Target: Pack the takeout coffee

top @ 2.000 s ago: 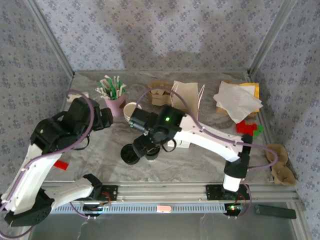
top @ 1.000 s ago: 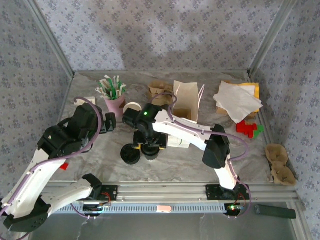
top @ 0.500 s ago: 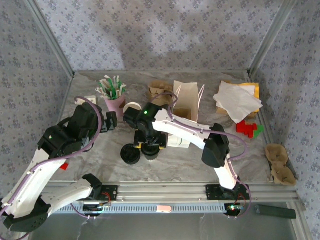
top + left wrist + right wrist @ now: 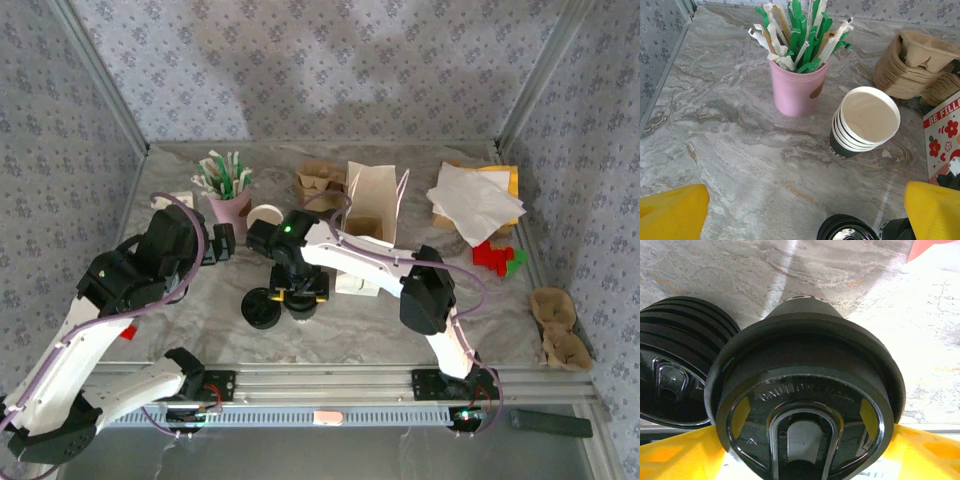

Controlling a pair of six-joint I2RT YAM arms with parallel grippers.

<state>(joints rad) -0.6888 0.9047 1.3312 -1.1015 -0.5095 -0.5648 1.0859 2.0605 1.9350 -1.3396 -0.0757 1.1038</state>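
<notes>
Lowered since earlier, the right arm (image 4: 365,262) is seen from above, the right end effector (image 4: 300,288) held over the coffee (image 4: 303,307) near the counter's (image 4: 400,335) front edge. At the left wrist, the left end effector (image 4: 802,212) is spread wide. At the right wrist, the coffee is flanked by yellow fingers (image 4: 670,455); whether it is pinched cannot be told.

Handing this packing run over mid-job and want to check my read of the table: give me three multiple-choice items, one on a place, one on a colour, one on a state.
1. From the right wrist camera, the pile of black lids lies where from the lidded coffee?
A. to its left
B. to its right
C. on top of it

2. The cup of stirrers is:
A. blue
B. pink
C. white

3. The paper bag is:
A. folded flat
B. lying on its side
C. standing, mouth open

Answers:
1 A, the ribbed lid stack sits at the coffee's left edge.
2 B, its wall is plainly pink.
3 C, its open top faces the overhead camera.
</notes>
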